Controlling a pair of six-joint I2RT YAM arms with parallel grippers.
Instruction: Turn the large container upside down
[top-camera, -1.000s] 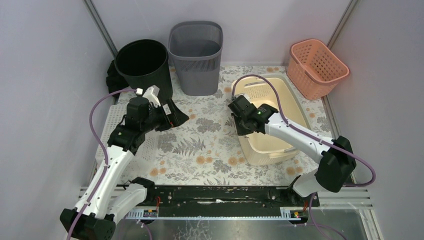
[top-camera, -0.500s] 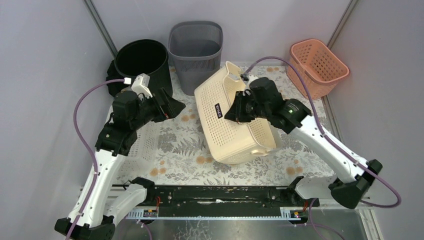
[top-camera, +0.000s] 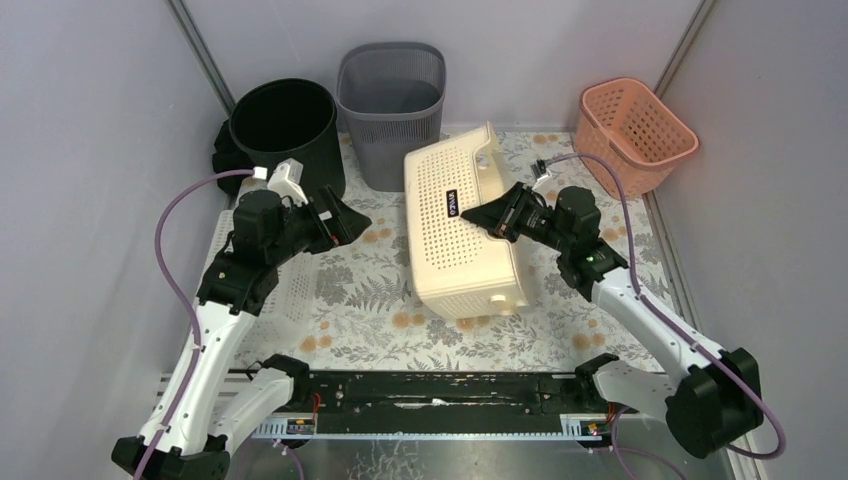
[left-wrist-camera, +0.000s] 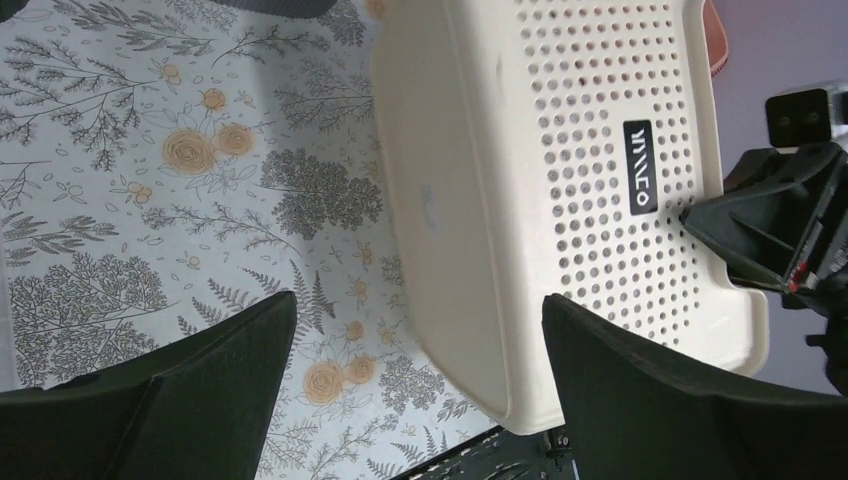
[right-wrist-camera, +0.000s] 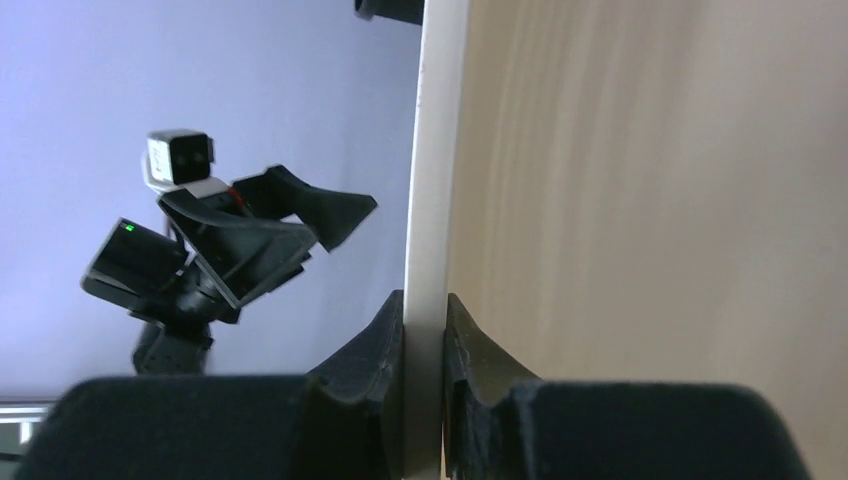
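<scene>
The right arm reaches from its base at the near right, up and to the left across the floral mat (top-camera: 380, 290). Its forearm runs low and its wrist points left. The right gripper (top-camera: 482, 212) is closed narrowly on the rim of the cream perforated basket (top-camera: 455, 240). In the right wrist view the two black fingers (right-wrist-camera: 375, 345) press on either side of the thin rim edge. The left arm rises from the near left with its elbow bent and its wrist held above the left part of the mat. The left gripper (top-camera: 350, 218) points right, its jaws spread wide and holding nothing. It sits just in front of the black round bin (top-camera: 285, 125) and well apart from the basket. The basket sits in the middle of the mat, tipped roughly onto its side. A long wall dotted with holes and bearing a small black label faces up, the smooth base faces left, and the opening faces right toward the right arm. From above, its lower near end appears to meet the mat. A grey slotted bin (top-camera: 392, 100) stands just beyond the basket. A salmon-pink basket (top-camera: 635, 130) stands at the far right.
</scene>
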